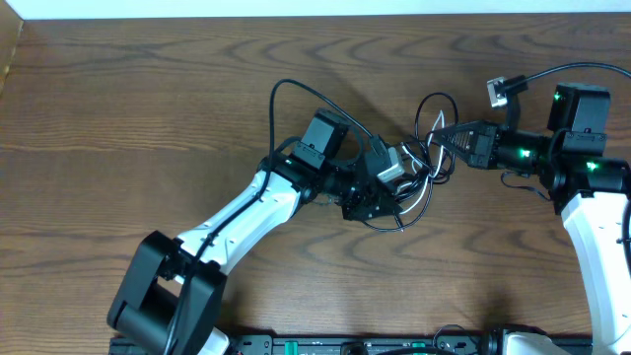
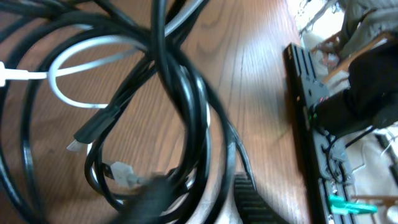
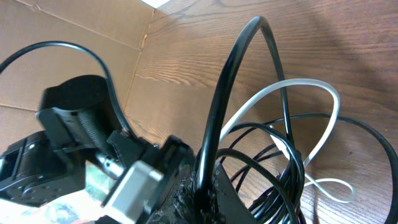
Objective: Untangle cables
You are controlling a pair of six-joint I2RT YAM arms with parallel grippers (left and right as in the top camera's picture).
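Note:
The cables hang tangled above mid-table, a black cable (image 1: 431, 102) looped through a white cable (image 1: 422, 204). My left gripper (image 1: 406, 185) reaches into the bundle from the left. In the left wrist view its fingers (image 2: 249, 199) stand narrow around several strands of the black cable (image 2: 186, 93), with the white cable (image 2: 81, 46) arcing beyond and a grey plug (image 2: 121, 171) close by. My right gripper (image 1: 441, 138) comes in from the right. In the right wrist view the right gripper (image 3: 202, 193) is shut on a black cable (image 3: 230, 74) that arches up, beside a loop of white cable (image 3: 311, 87).
A small grey box (image 1: 498, 91) on a black lead is mounted on the right arm. A black rail (image 2: 305, 93) runs along the table's front edge. A cardboard wall (image 3: 74, 25) stands at the table's left end.

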